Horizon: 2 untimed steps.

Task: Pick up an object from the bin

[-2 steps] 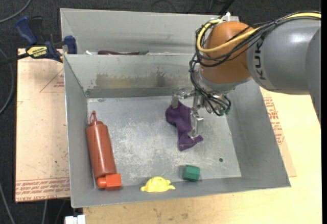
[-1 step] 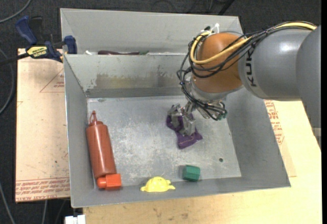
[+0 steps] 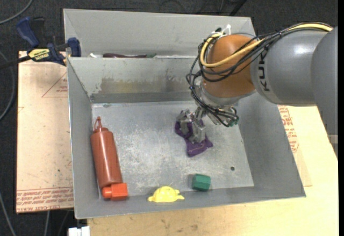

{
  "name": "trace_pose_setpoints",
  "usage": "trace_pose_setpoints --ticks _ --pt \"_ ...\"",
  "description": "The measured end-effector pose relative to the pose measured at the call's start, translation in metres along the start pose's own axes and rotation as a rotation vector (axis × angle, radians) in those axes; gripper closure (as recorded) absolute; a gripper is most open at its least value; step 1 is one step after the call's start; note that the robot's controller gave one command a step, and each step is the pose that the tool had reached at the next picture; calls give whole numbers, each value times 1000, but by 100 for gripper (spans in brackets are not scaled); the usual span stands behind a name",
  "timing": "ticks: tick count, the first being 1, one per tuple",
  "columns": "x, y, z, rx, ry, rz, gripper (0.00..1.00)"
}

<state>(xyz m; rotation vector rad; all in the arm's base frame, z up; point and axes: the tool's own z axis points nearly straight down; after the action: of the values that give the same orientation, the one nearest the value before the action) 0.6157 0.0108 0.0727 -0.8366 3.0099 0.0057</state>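
The gripper (image 3: pixel 194 130) hangs right over a crumpled purple thing (image 3: pixel 198 147) near the middle of the bin (image 3: pixel 80 122), open or closed I cannot tell, and the thing looks light, soft and floppy, best pinched at its bunched upper fold.

Bin floor (image 3: pixel 150 141) middle taken; red bottle (image 3: pixel 105 157) left.
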Motion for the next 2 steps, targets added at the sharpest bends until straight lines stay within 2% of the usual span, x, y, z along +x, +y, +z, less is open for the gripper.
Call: trace_pose_setpoints --ticks 2 --pt "0 0 0 -1 0 0 100"
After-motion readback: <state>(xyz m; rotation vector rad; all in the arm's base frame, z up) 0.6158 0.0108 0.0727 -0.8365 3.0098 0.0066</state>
